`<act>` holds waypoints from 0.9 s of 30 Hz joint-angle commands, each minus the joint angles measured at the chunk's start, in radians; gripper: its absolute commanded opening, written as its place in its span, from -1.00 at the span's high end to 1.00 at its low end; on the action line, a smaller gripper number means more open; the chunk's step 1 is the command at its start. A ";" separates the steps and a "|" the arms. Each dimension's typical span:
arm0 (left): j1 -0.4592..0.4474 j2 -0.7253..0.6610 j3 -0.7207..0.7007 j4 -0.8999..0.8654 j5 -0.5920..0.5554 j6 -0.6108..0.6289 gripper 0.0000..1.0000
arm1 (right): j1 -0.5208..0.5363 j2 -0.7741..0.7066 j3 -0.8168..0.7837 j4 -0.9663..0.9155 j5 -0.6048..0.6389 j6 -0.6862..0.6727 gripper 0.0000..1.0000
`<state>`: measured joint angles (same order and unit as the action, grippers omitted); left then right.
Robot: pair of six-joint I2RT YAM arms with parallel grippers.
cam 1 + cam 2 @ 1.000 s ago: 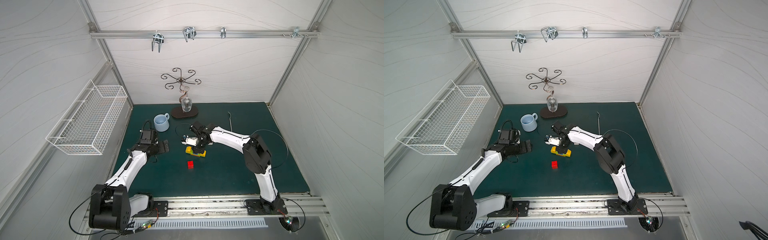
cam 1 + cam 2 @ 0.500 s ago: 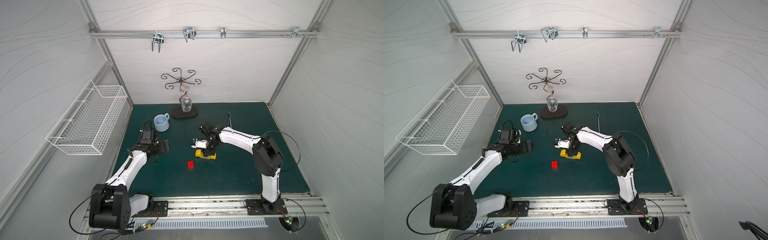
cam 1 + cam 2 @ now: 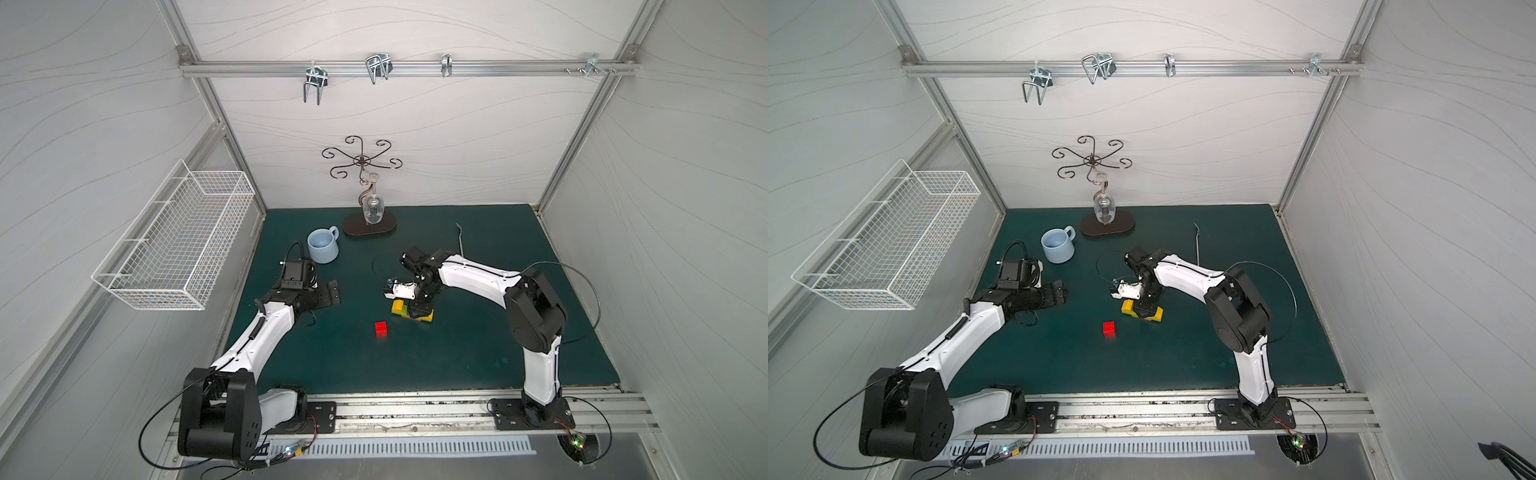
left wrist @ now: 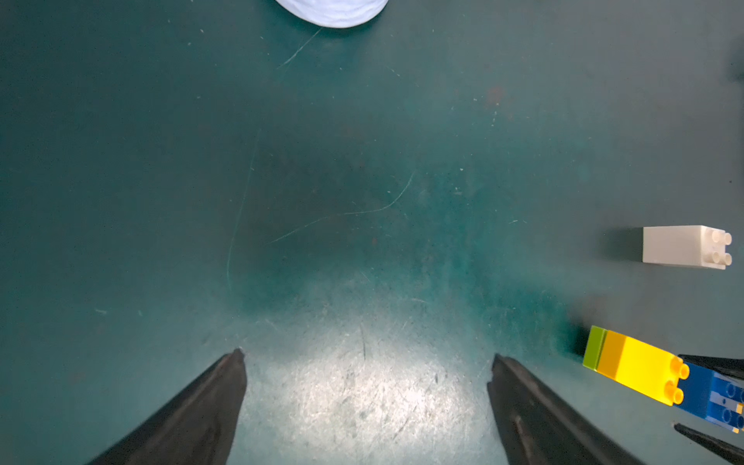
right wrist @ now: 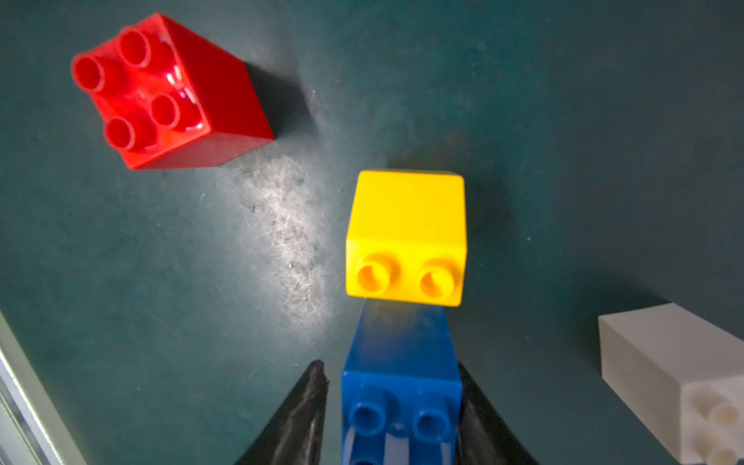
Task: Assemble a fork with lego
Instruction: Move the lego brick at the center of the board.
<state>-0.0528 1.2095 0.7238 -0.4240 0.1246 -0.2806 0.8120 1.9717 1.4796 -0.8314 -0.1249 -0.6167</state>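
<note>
A partly built fork (image 3: 398, 306) of lego lies on its side on the green mat in both top views (image 3: 1128, 306). Its yellow brick (image 5: 406, 225), blue brick (image 5: 402, 346) and lime green end (image 4: 594, 348) show. My right gripper (image 5: 389, 366) straddles the blue brick, one finger (image 5: 310, 402) a sliver off it and the other against it. A loose red brick (image 3: 381, 329) stands just in front, and a white brick (image 5: 676, 378) stands upright nearby. My left gripper (image 4: 368, 356) hovers open over bare mat, left of the bricks (image 3: 332, 291).
A pale blue mug (image 3: 322, 246) stands at the back left. Behind the bricks stands a dark metal stand with a glass (image 3: 369, 224). A thin metal fork (image 3: 460, 241) lies beside the right arm. A wire basket (image 3: 178, 245) hangs on the left wall.
My right arm carried the brick assembly to the right and slightly forward, then held still. Its jaws have eased off the blue brick. The left arm stayed put.
</note>
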 commanded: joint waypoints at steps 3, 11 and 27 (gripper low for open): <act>0.005 -0.024 0.004 0.042 0.020 0.009 -0.99 | -0.006 -0.054 0.004 -0.023 -0.032 0.024 -0.12; 0.005 -0.061 0.029 0.029 0.064 0.065 -0.99 | -0.027 -0.115 0.039 -0.026 -0.043 0.023 -0.20; -0.084 -0.062 0.081 0.066 0.339 0.136 -1.00 | -0.167 -0.044 0.192 -0.070 -0.058 -0.147 -0.45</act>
<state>-0.0994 1.1564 0.7734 -0.3962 0.4034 -0.1814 0.6609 1.8832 1.6444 -0.8570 -0.1627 -0.7059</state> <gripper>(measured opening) 0.997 0.723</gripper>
